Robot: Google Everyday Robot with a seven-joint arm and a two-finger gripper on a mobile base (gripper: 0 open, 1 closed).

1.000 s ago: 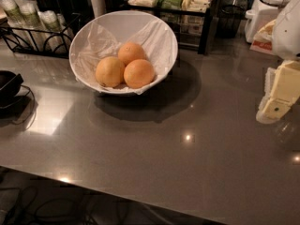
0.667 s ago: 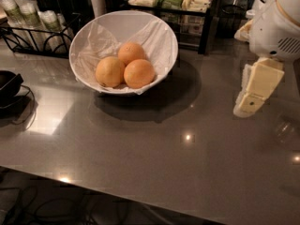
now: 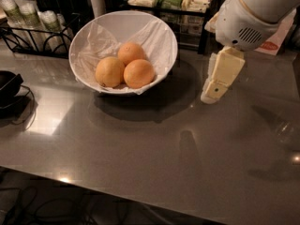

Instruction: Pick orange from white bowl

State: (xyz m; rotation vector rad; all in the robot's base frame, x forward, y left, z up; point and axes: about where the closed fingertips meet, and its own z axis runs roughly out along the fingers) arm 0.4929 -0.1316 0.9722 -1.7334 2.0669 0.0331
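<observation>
Grey countertop (image 3: 140, 163) runs across the camera view. On it the white bowl (image 3: 174, 46) seems tipped toward the camera, so its crinkled liner (image 3: 93, 36) gathers three fruits (image 3: 109, 71) low at the front. The orange (image 3: 138, 73) lies front-right, touching both neighbours. Right of the bowl and apart from it, the gripper (image 3: 212, 93) hangs pointing down near the countertop, carrying nothing; it is open. Its arm (image 3: 253, 18) enters from upper right.

Grey tbl (image 3: 140, 168); black wire rack (image 3: 28, 41) w/ cups (image 3: 41, 20) back-left; black device (image 3: 8, 87) at left edge; packet shelf (image 3: 168, 3) behind; gripper (image 3: 215, 91) above tbl, rt side.
</observation>
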